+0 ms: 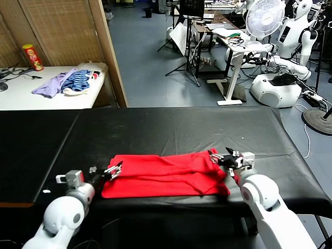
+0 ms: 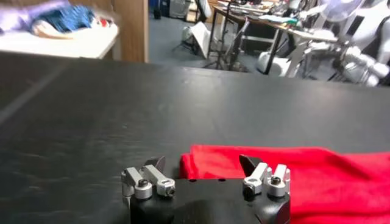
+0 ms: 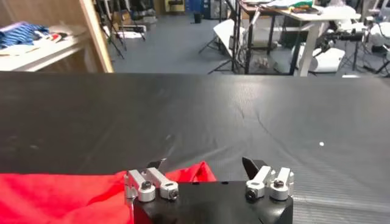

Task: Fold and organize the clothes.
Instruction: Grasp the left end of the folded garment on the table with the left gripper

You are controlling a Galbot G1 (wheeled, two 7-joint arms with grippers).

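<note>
Plain bright red T-shirt on a black table.

Materials and finishes
T-shirt: soft red matt cloth, creased. Table: black, matt, finely ribbed (faint sheen). Left gripper, right gripper: bare metal knuckles, black fingertips.

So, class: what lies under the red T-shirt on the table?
The red T-shirt lies folded on the black table, between the open left gripper and open right gripper. Only black tabletop shows around it; anything beneath the cloth is covered.
</note>
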